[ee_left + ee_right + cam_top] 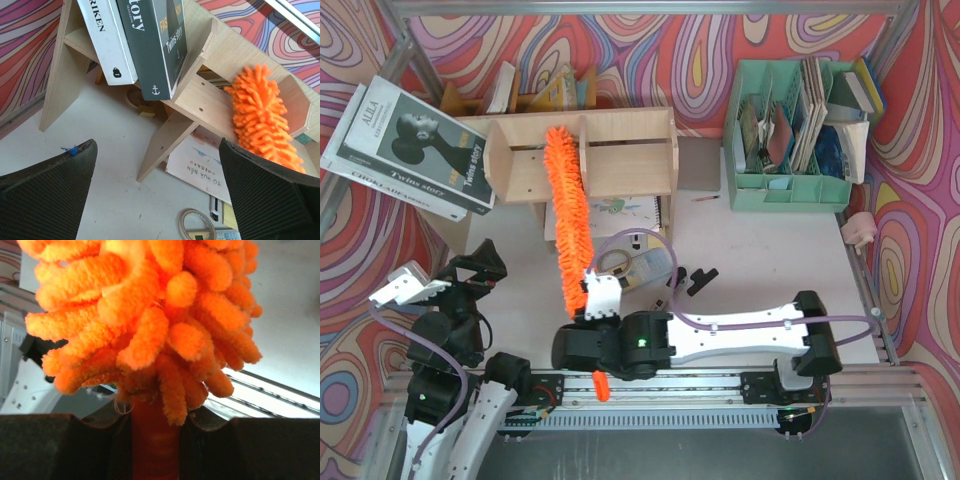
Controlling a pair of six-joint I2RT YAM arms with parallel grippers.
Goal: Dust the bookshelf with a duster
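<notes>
The duster (568, 210) lies slanted in front of the bookshelf (620, 125). Its fluffy tip reaches up into the left compartment, just beside the central divider (585, 150), and it seems to touch the wood there, though the contact itself cannot be seen clearly. The head is bright orange, thick with soft chenille fingers, and it looks long and a little bent along its length. Its thin orange handle (155, 440) runs back, away from the bookshelf, through the right hand (598, 296), and a short end sticks out behind it. This hand is clenched on the handle just below the fluff, probably so that the long head stays stiff enough and can be steered over the shelf boards. The left hand (470, 270) is released, with its two dark pads (50, 185) wide apart and nothing between them. It stays off the left end of the bookshelf, likely so that it leaves room for the sweeping. Two books (150, 40) lean against that left end. Some papers (620, 208) lie on the bench (760, 260) in front of the bookshelf, and a mint-green organiser (790, 185) stands to its right.
</notes>
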